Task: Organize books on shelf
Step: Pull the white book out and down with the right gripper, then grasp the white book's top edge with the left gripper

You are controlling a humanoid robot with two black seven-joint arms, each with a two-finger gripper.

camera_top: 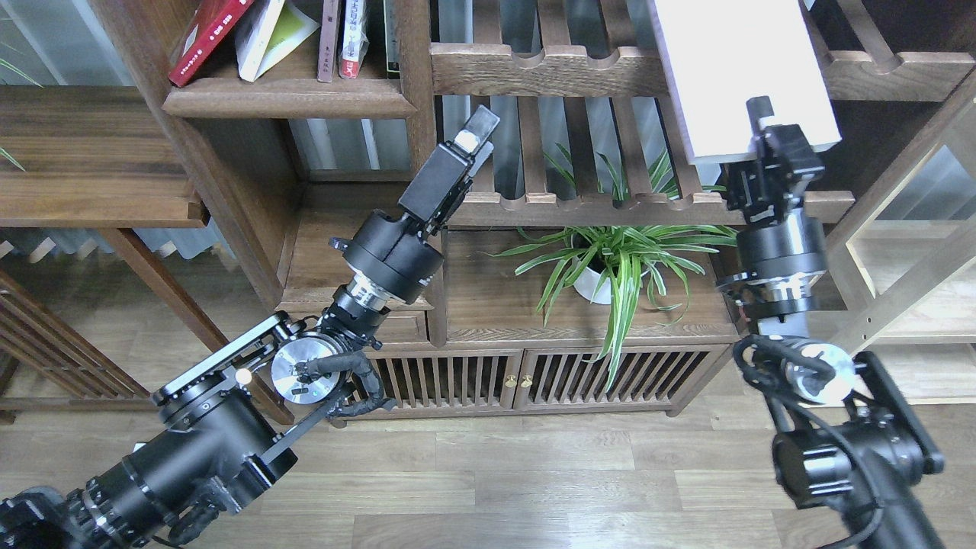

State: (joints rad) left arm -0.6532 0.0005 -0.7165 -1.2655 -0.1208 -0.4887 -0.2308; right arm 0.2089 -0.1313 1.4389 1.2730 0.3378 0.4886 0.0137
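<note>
Because the right gripper (765, 126) has its fingers (759, 110) clamped only on the near bottom edge of the white book (736, 69), most of the book's weight stands above and beyond the grip, so it could pivot or slip out. The book is held up in the air at the right, in front of the slatted racks (549, 69), tilted with its top leaning left. Swung leftward as it stands, it could strike the rack's scalloped rail or the post (415, 114) between rack and shelf (290, 95).

The left gripper (465, 152) points up toward that post; whether its fingers are apart or together I cannot tell.

On the shelf at far left the red book (206, 38) and the yellow-green book (271, 34) lean, and a careless push could topple them.

Writing shows on the red book's spine, too small to read; the white cover shows none.
</note>
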